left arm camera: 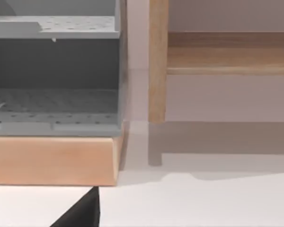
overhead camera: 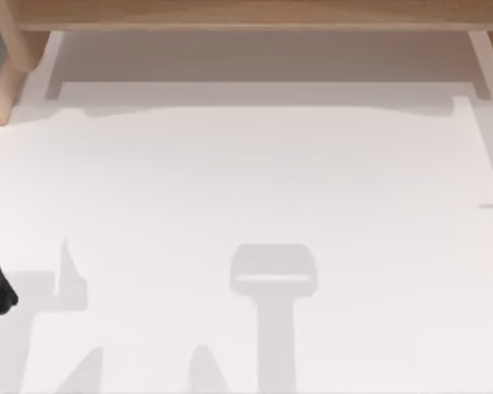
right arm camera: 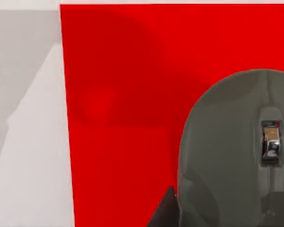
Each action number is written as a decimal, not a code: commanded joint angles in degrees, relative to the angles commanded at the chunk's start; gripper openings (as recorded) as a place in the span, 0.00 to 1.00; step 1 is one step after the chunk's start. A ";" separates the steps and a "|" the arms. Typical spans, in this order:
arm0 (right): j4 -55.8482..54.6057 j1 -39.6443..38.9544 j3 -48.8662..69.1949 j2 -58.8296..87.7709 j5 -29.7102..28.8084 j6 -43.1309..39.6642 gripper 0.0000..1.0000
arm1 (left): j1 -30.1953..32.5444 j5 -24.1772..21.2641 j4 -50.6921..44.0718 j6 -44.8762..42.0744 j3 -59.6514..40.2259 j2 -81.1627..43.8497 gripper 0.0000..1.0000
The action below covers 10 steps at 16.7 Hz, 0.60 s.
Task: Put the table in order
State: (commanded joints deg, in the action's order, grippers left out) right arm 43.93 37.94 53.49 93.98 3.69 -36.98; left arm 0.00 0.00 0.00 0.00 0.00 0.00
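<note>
My R wrist cam sits over a grey mouse [right arm camera: 236,156] on a red mat [right arm camera: 118,118] on the table [overhead camera: 255,180]; can't tell either gripper's grip state

Grey perforated rack [left arm camera: 54,80] is sitting on a light wooden base [left arm camera: 52,160], two shelf levels showing. Just beside it a wooden post [left arm camera: 157,61] is standing upright, joined by a wooden rail [left arm camera: 229,53] running across. White bench [left arm camera: 194,201] is lying in front, with shadow falling along its far edge. A dark finger tip [left arm camera: 83,213] is poking in near the wooden base.
</note>
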 joint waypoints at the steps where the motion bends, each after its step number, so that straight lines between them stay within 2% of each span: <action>1: -0.12 0.00 0.14 -0.17 0.02 0.01 0.00 | 0.00 0.00 0.00 0.00 0.00 0.00 1.00; 10: -1.65 0.00 1.73 -2.01 0.28 0.05 0.00 | 0.00 0.00 0.00 0.00 0.00 0.00 1.00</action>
State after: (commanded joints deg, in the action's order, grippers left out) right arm 42.28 37.95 55.22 91.97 3.97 -36.93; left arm 0.00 0.00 0.00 0.00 0.00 0.00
